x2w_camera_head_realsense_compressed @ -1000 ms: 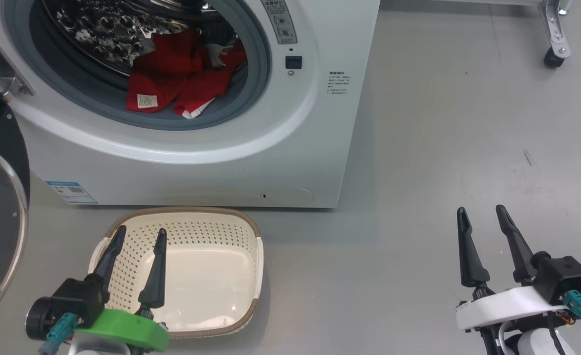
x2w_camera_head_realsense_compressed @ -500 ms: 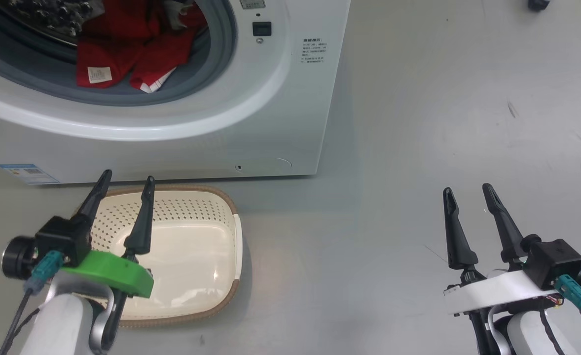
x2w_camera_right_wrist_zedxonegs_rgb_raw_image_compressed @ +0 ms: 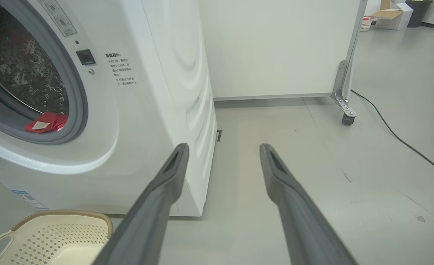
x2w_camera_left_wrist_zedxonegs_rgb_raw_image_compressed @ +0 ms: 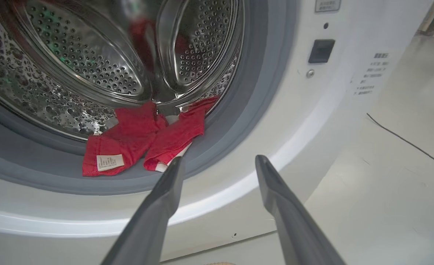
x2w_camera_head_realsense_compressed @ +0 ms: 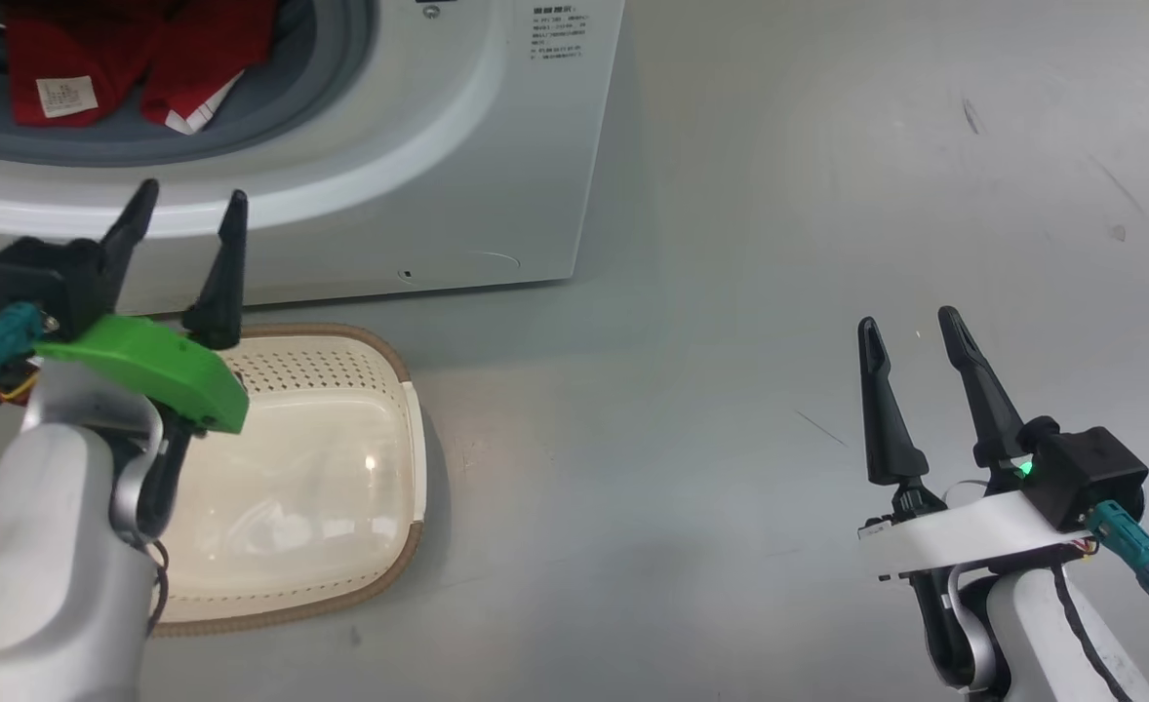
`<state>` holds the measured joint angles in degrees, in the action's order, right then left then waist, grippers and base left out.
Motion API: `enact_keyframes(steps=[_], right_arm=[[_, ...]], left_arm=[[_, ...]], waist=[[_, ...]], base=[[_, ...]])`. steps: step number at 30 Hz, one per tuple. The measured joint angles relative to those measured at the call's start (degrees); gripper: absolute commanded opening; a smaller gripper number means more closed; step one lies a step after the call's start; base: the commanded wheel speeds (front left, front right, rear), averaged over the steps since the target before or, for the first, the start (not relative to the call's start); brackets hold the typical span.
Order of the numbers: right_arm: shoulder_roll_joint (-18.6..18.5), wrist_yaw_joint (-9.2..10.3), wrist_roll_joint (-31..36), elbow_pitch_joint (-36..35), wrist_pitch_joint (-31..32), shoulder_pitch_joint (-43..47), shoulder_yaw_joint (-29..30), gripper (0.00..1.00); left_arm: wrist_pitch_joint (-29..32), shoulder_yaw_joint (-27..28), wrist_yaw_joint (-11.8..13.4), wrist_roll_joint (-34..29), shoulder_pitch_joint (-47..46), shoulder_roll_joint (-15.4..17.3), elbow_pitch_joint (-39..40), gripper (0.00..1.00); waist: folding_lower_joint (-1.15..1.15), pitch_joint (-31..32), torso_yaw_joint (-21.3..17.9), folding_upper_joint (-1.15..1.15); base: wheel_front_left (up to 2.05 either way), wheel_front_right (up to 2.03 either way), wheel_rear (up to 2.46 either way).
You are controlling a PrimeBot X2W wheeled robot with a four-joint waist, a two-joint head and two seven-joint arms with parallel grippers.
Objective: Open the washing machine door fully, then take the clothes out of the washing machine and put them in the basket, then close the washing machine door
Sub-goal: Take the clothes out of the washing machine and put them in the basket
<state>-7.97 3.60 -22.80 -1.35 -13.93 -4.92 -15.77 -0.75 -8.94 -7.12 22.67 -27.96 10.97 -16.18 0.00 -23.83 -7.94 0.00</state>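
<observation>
The clothes [x2w_camera_left_wrist_zedxonegs_rgb_raw_image_compressed: 143,141] lay inside the washing machine [x2w_camera_head_realsense_compressed: 496,146], a red heap at the near lip of the steel drum [x2w_camera_left_wrist_zedxonegs_rgb_raw_image_compressed: 73,62]. They spilled onto the grey gasket [x2w_camera_left_wrist_zedxonegs_rgb_raw_image_compressed: 246,103], with a small white label [x2w_camera_left_wrist_zedxonegs_rgb_raw_image_compressed: 110,162] facing out. The drum's mouth stood uncovered. The left hand [x2w_camera_head_realsense_compressed: 194,191] hung before the machine's white front, just below that mouth, its two dark fingers spread wide and gripping nothing. In the left wrist view they pointed up toward the heap, apart from it. The basket [x2w_camera_head_realsense_compressed: 404,390] sat on the grey floor [x2w_camera_head_realsense_compressed: 731,292] just in front of the machine, at the left, partly under the left arm. The right hand [x2w_camera_head_realsense_compressed: 908,318] hovered well to the right, over the floor and clear of the machine, its fingers likewise wide and gripping nothing.
</observation>
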Motion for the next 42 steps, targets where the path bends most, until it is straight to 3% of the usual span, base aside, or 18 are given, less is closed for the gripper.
enact_keyframes(steps=[11,31,42], right_arm=[[0.57,-0.59,0.86,-0.18,-0.01,-2.39,-1.42,1.0],[2.98,-1.52,0.93,1.19,-0.02,-4.89,-3.09,1.0],[3.63,-1.54,0.92,1.81,-0.1,-6.06,-3.11,1.0]], left_arm=[[5.52,6.58,1.26,4.11,-10.53,2.7,-8.75,1.0],[13.97,8.34,1.88,3.8,-25.57,9.79,-17.73,1.0],[17.2,7.91,1.87,3.82,-29.53,10.2,-21.82,1.0]], waist=[[0.0,-5.44,-3.42,0.0],[0.0,-12.23,-11.1,0.0],[0.0,-14.65,-13.68,0.0]], base=[[0.0,0.0,0.0],[0.0,0.0,0.0],[0.0,0.0,0.0]])
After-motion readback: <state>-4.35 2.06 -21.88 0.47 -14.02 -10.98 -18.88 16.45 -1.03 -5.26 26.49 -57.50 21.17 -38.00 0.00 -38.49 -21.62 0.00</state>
